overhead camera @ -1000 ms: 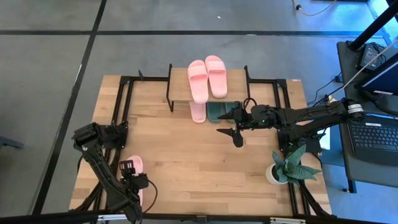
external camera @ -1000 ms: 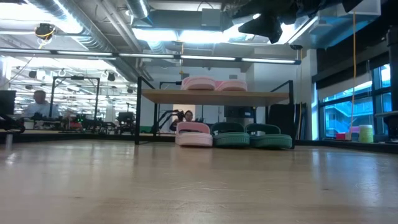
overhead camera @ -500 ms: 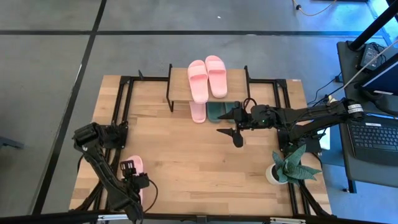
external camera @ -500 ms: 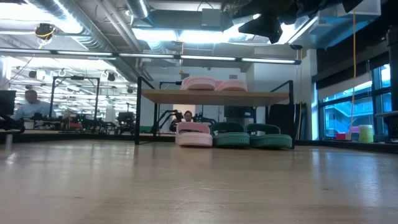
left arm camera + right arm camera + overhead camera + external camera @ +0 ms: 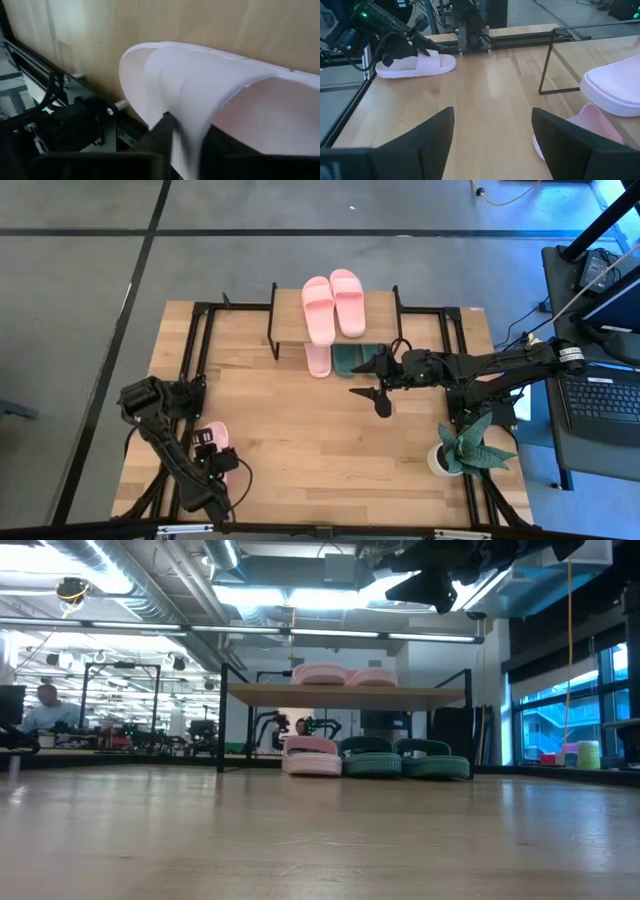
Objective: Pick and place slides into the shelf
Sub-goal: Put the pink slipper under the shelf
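Left gripper (image 5: 207,463) has its jaws pinching the last pink slide (image 5: 214,442) at the counter's (image 5: 300,430) seven o'clock corner; the thin strap pinch might slip. Right gripper (image 5: 372,393), jaws spread, waits near the shelf (image 5: 290,328) at twelve.

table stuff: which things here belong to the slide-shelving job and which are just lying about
Part of the job:
- pink slide at the table's near left corner, left gripper closed on its strap
- shelf
- pink pair on its top board
- pink slide and green slides underneath

Just lying about:
- potted plant
- laptop on the side desk

Right gripper waits open mid-table.
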`<state>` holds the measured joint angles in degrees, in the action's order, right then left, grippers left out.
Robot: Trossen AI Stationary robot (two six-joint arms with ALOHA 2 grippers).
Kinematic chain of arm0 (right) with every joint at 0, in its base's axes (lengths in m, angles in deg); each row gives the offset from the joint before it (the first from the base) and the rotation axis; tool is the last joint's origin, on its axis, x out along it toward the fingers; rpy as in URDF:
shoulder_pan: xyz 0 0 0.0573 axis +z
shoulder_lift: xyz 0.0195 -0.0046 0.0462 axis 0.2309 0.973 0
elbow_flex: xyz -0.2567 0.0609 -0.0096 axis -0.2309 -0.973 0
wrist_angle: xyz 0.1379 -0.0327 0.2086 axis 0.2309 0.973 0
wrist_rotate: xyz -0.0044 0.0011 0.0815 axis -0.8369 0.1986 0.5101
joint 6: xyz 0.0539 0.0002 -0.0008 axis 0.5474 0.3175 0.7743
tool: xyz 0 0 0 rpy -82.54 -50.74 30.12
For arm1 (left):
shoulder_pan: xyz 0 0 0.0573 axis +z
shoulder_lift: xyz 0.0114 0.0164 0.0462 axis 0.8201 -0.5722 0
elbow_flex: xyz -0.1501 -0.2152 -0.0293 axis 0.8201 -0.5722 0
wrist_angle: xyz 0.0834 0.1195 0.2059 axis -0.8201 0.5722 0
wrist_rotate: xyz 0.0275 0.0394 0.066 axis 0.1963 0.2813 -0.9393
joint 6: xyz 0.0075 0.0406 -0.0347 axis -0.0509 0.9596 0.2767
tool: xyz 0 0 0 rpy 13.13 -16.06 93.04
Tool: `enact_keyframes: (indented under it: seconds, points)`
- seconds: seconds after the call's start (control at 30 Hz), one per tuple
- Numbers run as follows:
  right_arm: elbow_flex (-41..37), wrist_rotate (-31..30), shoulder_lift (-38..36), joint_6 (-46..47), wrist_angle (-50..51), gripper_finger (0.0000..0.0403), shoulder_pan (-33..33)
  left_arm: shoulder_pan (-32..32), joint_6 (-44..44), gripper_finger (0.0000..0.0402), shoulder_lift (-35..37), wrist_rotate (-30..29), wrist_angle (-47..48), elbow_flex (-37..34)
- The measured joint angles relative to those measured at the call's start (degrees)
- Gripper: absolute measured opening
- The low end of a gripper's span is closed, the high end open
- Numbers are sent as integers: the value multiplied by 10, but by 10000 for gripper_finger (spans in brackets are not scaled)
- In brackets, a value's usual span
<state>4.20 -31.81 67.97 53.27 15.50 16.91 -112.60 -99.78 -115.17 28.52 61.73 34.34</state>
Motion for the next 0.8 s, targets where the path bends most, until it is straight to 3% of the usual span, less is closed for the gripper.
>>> enact_keyframes:
  seconds: [0.1,0.27,0.6,0.8]
  points:
    - [0,0,0,0,0,268,0,7,5,11,0,-3,10,0]
    - [0,0,0,3,0,268,0,35,-2,6,0,-15,72,7]
    - [0,-4,0,-5,-5,268,0,177,70,3,21,-179,51,14]
    - [0,-4,-12,-28,21,268,-5,288,187,2,21,-270,-39,14]
